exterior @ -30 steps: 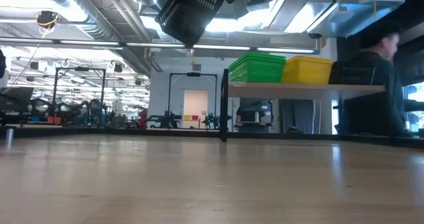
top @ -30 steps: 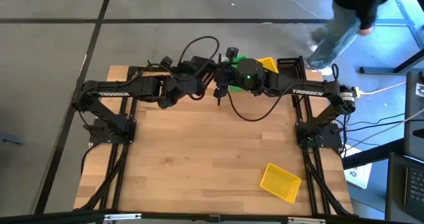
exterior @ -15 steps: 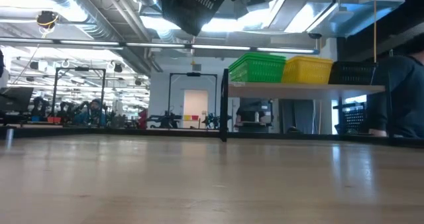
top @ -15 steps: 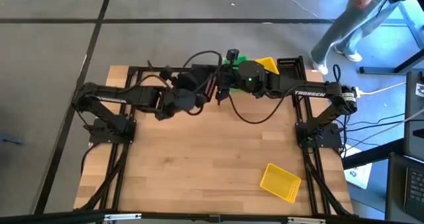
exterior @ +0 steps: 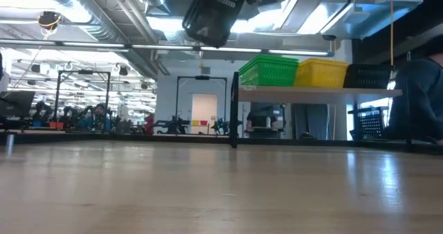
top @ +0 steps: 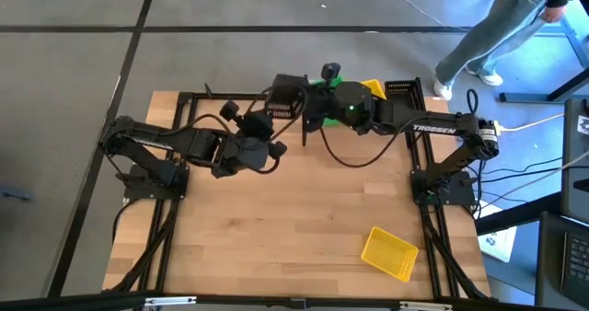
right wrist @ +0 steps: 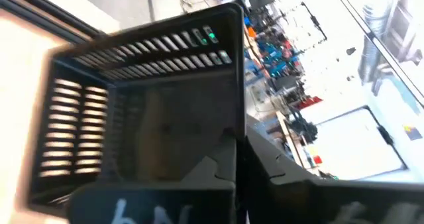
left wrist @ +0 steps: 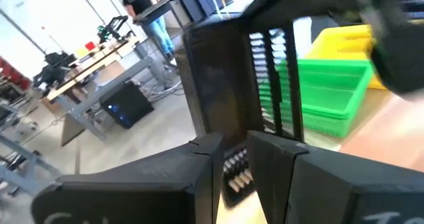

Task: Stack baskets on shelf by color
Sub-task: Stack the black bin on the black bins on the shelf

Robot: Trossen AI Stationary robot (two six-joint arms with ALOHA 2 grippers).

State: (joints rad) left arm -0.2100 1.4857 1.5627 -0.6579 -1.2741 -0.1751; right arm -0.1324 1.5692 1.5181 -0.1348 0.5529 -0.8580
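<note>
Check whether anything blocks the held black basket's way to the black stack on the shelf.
Nothing visible blocks it. The black basket, in the right pincer, hangs higher than the shelf; the green stack and yellow stack sit lower, before the black stack.

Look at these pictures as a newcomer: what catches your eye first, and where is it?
A black basket hangs tilted high over the table, with both hands at it, the right hand shut on its rim and the left hand beside its wall. Behind, green, yellow and black baskets sit on the shelf. One yellow basket lies alone near the table's front right.
</note>
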